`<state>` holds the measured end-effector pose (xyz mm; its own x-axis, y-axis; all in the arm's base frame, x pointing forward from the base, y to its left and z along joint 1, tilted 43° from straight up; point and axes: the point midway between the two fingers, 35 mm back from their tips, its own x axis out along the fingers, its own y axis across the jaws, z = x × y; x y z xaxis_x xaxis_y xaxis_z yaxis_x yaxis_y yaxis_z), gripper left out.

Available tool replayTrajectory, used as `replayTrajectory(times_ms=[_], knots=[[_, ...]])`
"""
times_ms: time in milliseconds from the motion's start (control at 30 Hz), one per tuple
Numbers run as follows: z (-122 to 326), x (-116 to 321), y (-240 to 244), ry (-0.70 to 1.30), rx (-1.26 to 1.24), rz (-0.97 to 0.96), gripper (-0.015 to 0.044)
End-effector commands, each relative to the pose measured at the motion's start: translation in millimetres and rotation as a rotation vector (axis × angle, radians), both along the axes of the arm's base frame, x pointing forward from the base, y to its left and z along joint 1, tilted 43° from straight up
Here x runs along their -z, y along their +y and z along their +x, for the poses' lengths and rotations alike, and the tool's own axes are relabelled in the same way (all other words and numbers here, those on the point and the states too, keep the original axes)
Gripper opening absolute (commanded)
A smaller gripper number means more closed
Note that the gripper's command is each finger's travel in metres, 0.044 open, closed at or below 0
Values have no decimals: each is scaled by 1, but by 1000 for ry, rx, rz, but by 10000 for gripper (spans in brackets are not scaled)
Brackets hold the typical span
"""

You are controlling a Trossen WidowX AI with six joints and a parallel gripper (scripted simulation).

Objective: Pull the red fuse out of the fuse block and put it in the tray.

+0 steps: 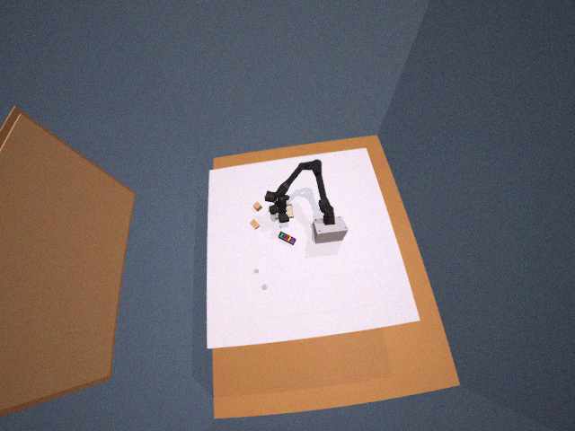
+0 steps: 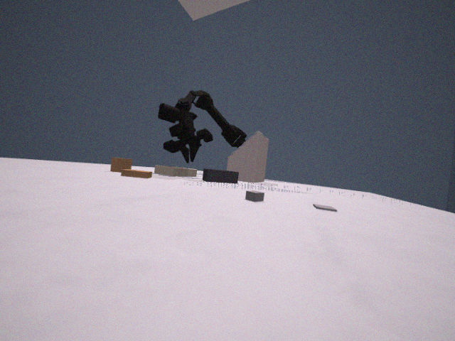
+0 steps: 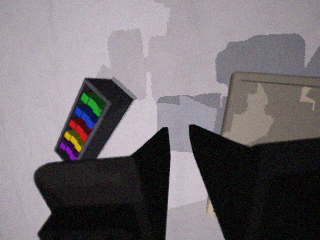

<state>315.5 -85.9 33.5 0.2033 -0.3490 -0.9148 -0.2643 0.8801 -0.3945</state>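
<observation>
No readable text (fuses colour-coded only).

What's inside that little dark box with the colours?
The fuse block holds a row of fuses: green, blue, the red fuse, yellow, purple. Only their tops show; the lower parts are hidden inside.
</observation>
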Motion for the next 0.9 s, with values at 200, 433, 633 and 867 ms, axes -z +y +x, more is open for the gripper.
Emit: replayTrajectory(times_ms=[200,433,633,867], knots=[[-22,69,98,450,-517,-400,73],[-31,78,112,501,-599,-476,73],[-30,79,111,501,-599,-476,73],[-30,84,106,501,-599,-476,73]])
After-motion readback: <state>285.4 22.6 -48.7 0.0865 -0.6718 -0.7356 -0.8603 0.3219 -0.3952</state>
